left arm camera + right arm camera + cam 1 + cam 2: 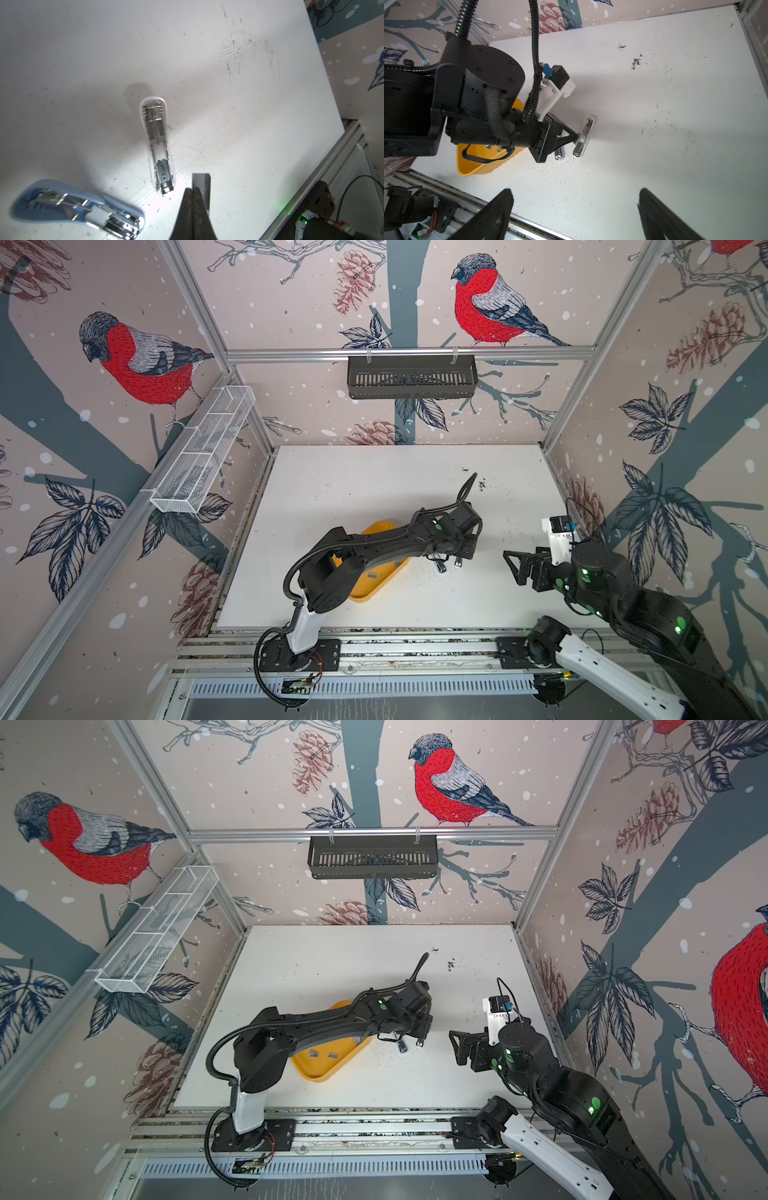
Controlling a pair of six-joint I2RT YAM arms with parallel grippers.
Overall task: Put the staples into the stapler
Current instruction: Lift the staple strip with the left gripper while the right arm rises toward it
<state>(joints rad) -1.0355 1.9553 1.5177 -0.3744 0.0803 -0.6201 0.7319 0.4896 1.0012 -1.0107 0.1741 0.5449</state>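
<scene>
A white stapler point(158, 143) lies open on the table, its metal channel facing up. A blue stapler point(76, 207) lies open beside it. My left gripper point(194, 189) is shut on a short grey strip of staples point(202, 180), which sticks out past the fingertips close to the white stapler's chrome end. In the right wrist view the left gripper point(577, 137) hovers just over the white stapler point(588, 124). More staples point(332, 1053) lie in the yellow tray point(320, 1073). My right gripper point(514, 568) hangs open and empty, to the right of both staplers.
The left arm point(374, 547) stretches over the yellow tray point(361, 593) and hides most of it. A black basket point(411, 377) hangs on the back wall and a white mesh basket point(203, 452) on the left wall. The metal rail point(415, 649) runs along the table's front edge.
</scene>
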